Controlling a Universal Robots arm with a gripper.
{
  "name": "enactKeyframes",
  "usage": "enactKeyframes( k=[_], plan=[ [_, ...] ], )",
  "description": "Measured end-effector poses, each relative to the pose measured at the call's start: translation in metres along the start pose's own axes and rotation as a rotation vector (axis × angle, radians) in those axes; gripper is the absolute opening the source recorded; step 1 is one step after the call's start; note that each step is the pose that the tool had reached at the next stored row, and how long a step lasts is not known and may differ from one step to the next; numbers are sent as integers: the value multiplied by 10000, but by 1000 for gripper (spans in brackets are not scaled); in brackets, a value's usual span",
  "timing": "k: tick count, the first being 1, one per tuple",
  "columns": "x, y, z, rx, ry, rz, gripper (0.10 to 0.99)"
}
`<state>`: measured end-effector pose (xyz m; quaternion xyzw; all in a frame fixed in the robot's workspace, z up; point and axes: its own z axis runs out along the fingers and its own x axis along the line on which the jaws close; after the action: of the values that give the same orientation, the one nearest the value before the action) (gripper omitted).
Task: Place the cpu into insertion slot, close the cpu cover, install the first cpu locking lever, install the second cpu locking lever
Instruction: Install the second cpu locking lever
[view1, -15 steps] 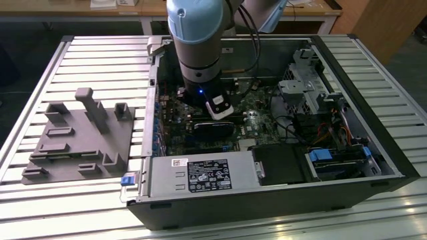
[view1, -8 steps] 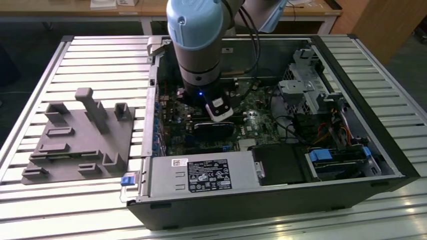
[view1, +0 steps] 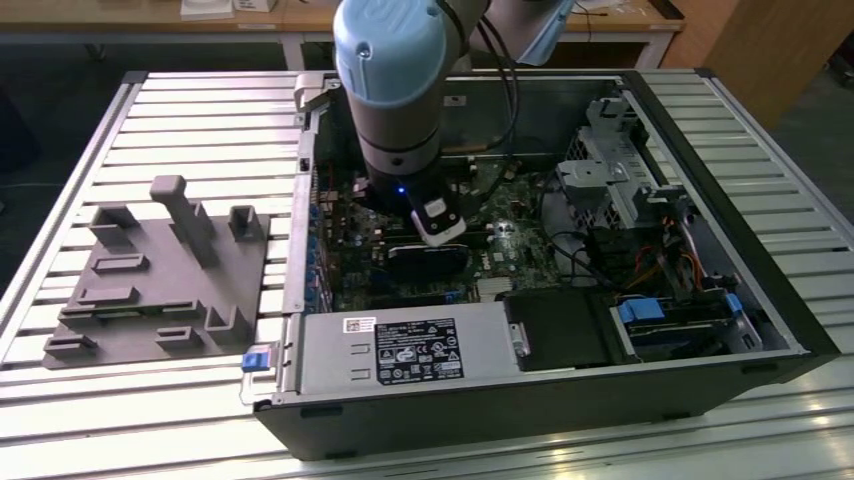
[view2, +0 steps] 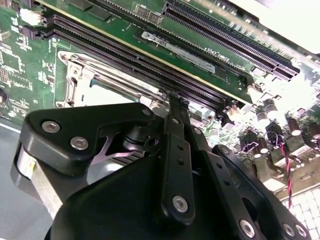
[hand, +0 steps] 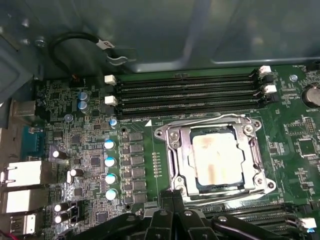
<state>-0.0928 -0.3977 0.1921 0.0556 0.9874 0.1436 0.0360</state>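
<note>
Grey fixture block (view1: 154, 285) sits toward the counter's (view1: 80, 150) left edge in the exterior view, open computer case (view1: 534, 400) beside it filling the middle. The arm reaches down into the case. In the first wrist view the cpu (hand: 218, 158) already lies in the insertion slot (hand: 175, 172), with the cpu cover (hand: 182, 150) down around it. The gripper (hand: 172, 210) hovers just beside the socket, fingers pinched together, holding nothing.
</note>
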Motion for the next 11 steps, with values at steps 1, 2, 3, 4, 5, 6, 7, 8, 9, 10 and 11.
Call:
enactKeyframes(
  k=[1,2,3,4,5,6,7,8,9,10,11],
  plan=[
    [1,-1,7,-13,7,-21,106],
    [1,-3,14,-20,12,-40,106],
    [2,-6,22,-22,17,-59,106],
    [4,-8,28,-22,25,-78,106],
    [5,-10,32,-19,32,-94,106],
    [6,-11,34,-18,38,-109,106],
    [6,-11,34,-19,40,-119,106],
    [6,-11,34,-20,42,-123,106],
    [6,-11,34,-21,42,-126,106],
    [6,-9,31,-23,42,-128,106],
    [5,-7,22,-23,42,-129,106]
  ],
)
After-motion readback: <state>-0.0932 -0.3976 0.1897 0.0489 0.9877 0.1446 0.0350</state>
